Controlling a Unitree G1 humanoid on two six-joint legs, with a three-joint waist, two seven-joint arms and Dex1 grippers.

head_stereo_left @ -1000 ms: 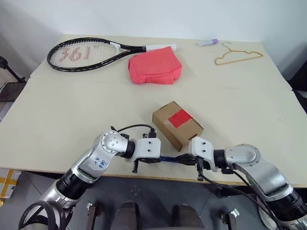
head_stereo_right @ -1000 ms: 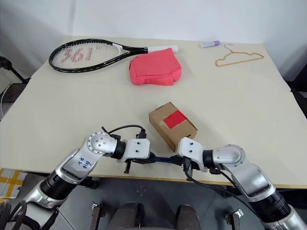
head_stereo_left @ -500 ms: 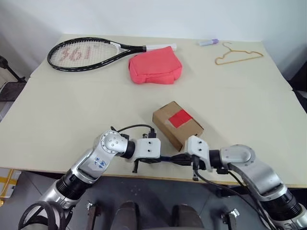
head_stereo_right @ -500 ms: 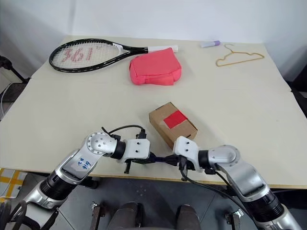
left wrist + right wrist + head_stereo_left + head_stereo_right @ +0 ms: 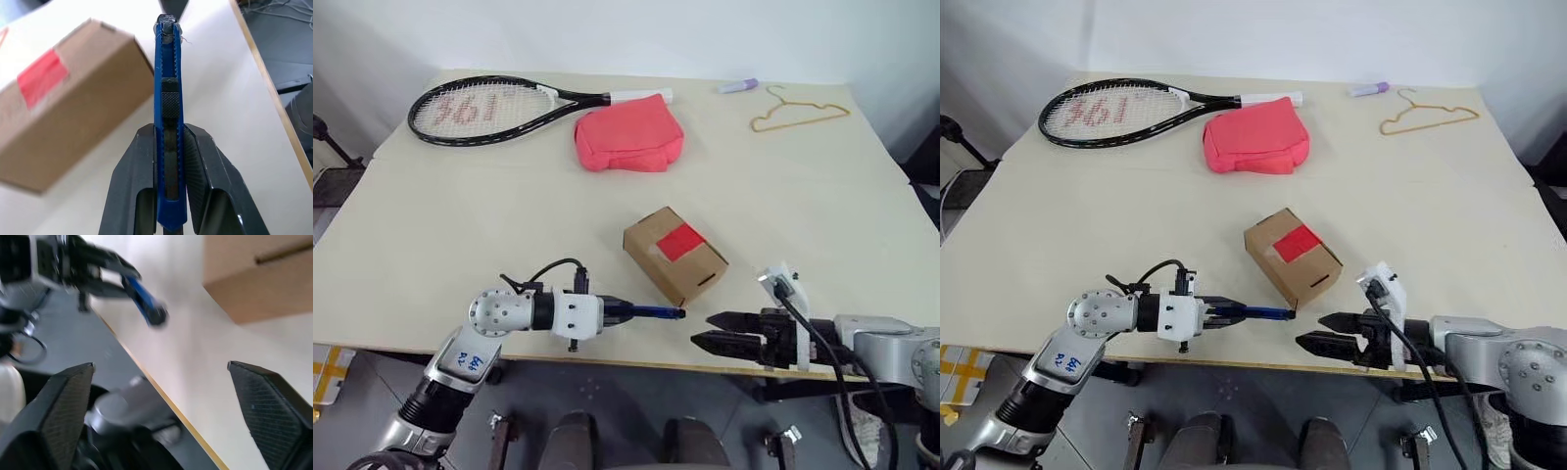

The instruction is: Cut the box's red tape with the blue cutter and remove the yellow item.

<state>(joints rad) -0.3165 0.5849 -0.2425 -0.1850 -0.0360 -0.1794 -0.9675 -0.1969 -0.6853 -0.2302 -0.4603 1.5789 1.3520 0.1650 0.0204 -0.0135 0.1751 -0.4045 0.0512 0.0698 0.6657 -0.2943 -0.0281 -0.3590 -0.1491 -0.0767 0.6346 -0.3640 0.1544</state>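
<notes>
A: What has moved?
B: The right pincer (image 5: 703, 331) has let go of the cutter (image 5: 643, 312) and pulled back, jaws spread.
A: And across the tabletop (image 5: 460, 215)?
B: The box (image 5: 674, 255) sits near the front edge, red tape (image 5: 681, 240) uncut. The left pincer (image 5: 171, 161) clamps the cutter beside it.
A: Next?
B: Probably bringing the cutter's tip onto the tape.

Silver-grey metal arm shells with round jointed housings, white plastic wrist blocks. Black two-finger left gripper (image 5: 612, 311) and matching right gripper (image 5: 713, 333), finger pads (image 5: 195, 166) cross-hatched in fine diamond texture. Thin black cables looping over each wrist. Blue handwritten marks on the left forearm shell.
</notes>
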